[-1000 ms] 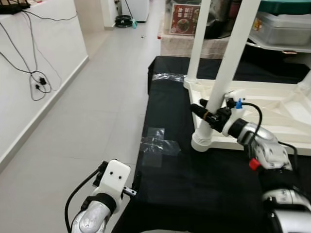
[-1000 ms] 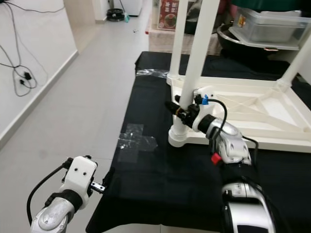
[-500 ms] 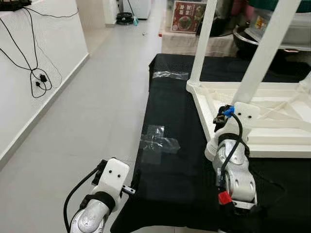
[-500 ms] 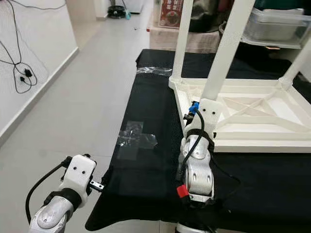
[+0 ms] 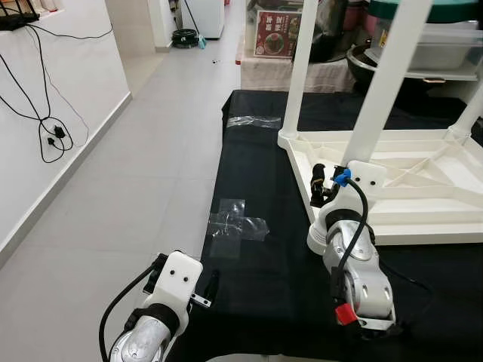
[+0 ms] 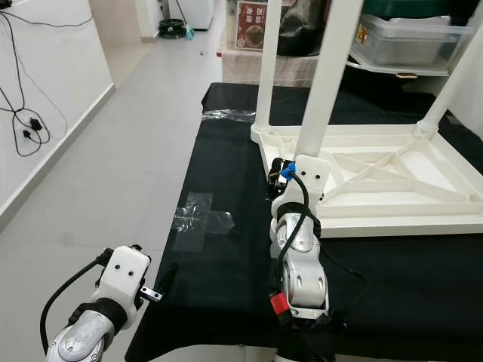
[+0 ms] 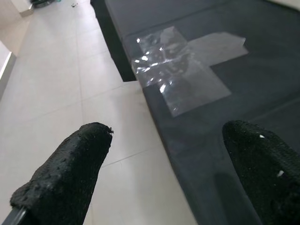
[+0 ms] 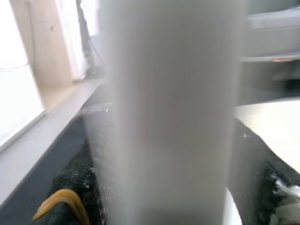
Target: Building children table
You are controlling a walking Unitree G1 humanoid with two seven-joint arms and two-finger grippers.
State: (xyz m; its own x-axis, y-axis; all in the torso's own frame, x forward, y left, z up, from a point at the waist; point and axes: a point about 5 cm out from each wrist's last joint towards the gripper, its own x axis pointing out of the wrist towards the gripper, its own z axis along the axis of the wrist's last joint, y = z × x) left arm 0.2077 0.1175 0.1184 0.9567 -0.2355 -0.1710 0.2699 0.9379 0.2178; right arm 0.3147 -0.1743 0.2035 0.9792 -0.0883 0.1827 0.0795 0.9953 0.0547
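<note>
White children's table (image 5: 423, 181) lying upside down on the black-covered worktop (image 5: 264, 279), legs pointing up. Right pincer (image 5: 323, 181) is wrapping the nearest leg (image 5: 373, 98) just above its socket at the table's near corner, fingers either side of the tube; looks clenched on it, though the wrist view is blurred. Probably seating or twisting the leg into the socket, hence the low grip. Left pincer (image 7: 164, 187) is hanging released, fingers spread, astride the worktop's edge, away from the table, near the clear tape patch (image 5: 238, 226).
</note>
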